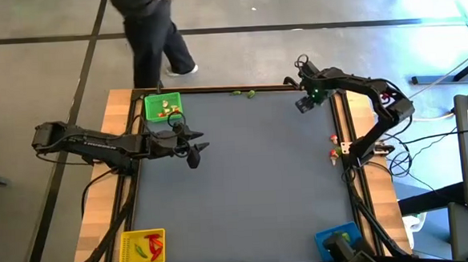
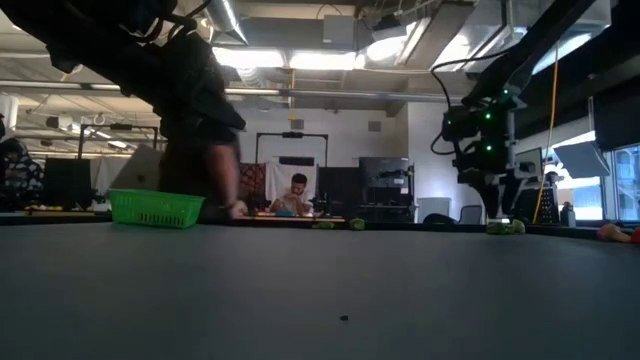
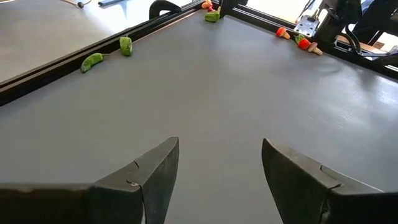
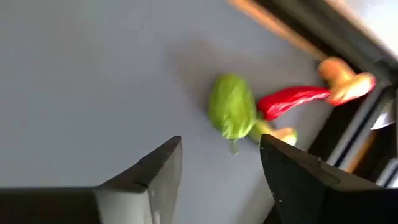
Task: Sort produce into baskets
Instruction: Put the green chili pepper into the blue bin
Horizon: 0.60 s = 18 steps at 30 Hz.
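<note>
My right gripper hangs open near the table's far right corner. In the right wrist view its fingers stand above and just short of a green leafy piece, a red pepper piece and a pale orange piece, all lying on the mat. My left gripper is open and empty over bare mat beside the green basket, which holds a few pieces. The yellow basket holds red and green pieces. The blue basket sits at the near right.
Two green pieces lie at the far edge. Red pieces lie at the right edge. A raised dark frame borders the mat. A person stands at the far side by the green basket.
</note>
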Each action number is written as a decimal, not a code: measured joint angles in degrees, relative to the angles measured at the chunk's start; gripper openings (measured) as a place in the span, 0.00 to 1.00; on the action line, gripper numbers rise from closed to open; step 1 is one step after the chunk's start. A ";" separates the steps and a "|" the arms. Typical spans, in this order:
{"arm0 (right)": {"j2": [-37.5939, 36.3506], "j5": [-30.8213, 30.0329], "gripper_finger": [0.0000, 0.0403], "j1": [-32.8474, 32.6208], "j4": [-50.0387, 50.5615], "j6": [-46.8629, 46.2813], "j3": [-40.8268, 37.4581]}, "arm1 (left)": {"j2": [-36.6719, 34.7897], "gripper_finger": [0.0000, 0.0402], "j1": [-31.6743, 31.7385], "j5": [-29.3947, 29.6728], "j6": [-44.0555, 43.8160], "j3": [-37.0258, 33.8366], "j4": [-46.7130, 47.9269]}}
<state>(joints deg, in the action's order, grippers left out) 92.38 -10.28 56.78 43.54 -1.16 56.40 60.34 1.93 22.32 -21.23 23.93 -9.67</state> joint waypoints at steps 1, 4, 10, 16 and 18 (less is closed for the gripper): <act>0.06 -0.99 0.53 -0.05 -0.53 0.03 0.02 | 0.00 0.56 0.00 0.01 0.00 0.01 0.00; 0.58 -2.24 0.48 -0.06 -0.48 -0.03 0.90 | 0.00 0.56 0.00 0.01 0.14 0.01 0.00; 4.24 -1.48 0.45 1.59 0.65 -0.05 4.27 | 0.00 0.56 0.00 0.07 0.61 0.00 0.02; 10.56 -1.21 0.45 2.25 4.63 0.14 8.73 | 0.00 0.56 0.00 0.07 0.62 0.00 0.04; 12.08 -1.18 0.45 2.15 5.00 0.15 10.14 | 0.00 0.56 0.00 0.07 0.63 0.01 0.02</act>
<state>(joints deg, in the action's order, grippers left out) 104.46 -11.46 58.94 48.54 -1.01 66.54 60.34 1.93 22.39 -20.60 23.94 -9.65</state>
